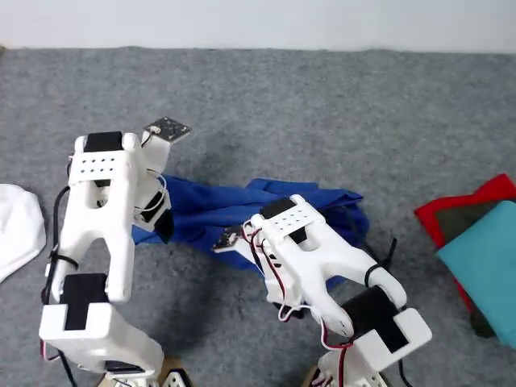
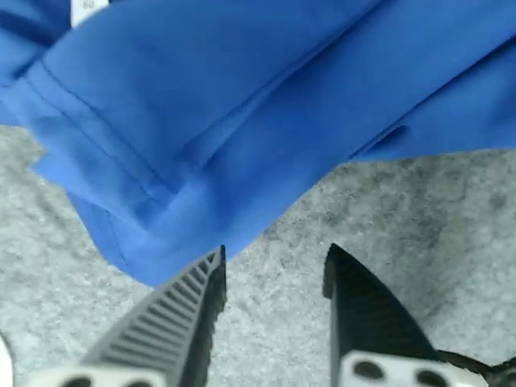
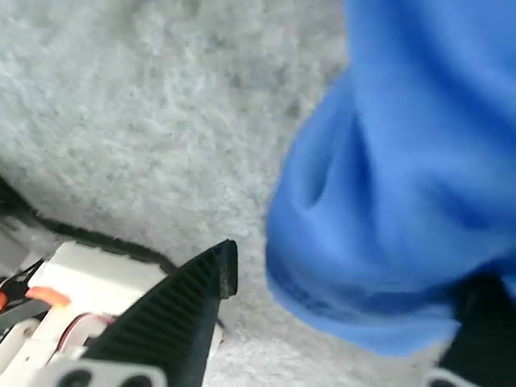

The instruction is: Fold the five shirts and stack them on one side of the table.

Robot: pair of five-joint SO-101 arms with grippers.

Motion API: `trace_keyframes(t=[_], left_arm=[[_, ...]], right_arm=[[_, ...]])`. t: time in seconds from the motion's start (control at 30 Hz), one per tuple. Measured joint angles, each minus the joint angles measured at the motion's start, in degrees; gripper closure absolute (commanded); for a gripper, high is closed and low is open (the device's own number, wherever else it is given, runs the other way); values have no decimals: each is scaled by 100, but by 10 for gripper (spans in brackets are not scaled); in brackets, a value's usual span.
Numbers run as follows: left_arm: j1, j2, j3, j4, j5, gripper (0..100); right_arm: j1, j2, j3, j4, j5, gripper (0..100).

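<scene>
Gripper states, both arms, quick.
Left gripper: open, empty, just short of the blue shirt.
Right gripper: open, with a fold of it in the gap, not clamped.

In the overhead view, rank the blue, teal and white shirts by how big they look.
1. Blue shirt: largest, though partly covered.
2. Teal shirt: cut off by the edge.
3. White shirt: smallest, also cut off.

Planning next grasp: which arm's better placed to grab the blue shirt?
Right, probably. The right gripper, open, straddles a blue shirt fold; the left gripper, open, is over grey surface short of it.
</scene>
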Motion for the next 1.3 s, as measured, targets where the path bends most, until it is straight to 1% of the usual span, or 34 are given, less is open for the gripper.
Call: trace_keyframes(t=[0.13, 0.17, 0.2, 0.3, 0.53, 0.57, 0.7, 0.83, 0.93, 1.03, 1.13, 1.3], left_arm=[[9, 0, -26, 0, 0, 813], [9, 0, -62, 0, 0, 813], [9, 0, -79, -9, 0, 813], [0, 0, -88, -9, 0, 814], [-26, 62, -105, 9, -9, 813], [-44, 62, -105, 53, -105, 813], [-211, 62, -105, 123, -387, 808], [-431, 141, -105, 123, -422, 808], [-466, 422, -105, 123, -422, 808], [-448, 791, -105, 123, -422, 811], [-281, 1134, -255, 18, -440, 811], [-123, 1662, -985, -237, -457, 818]], right_arm=[[0, -9, 0, -299, -9, 986], [9, -9, -9, -334, -9, 994], [9, -9, -9, -369, -9, 976], [9, -9, -9, -404, -9, 991], [9, 0, -9, -404, -9, 988], [35, 0, 9, -404, -9, 988], [492, 0, 9, -404, 0, 989], [941, 0, 9, -404, 255, 989], [1213, 0, 9, -404, 422, 989], [1354, 0, 9, -273, 580, 989], [1389, 0, -18, 9, 747, 989], [1415, 0, -448, 448, 835, 989]])
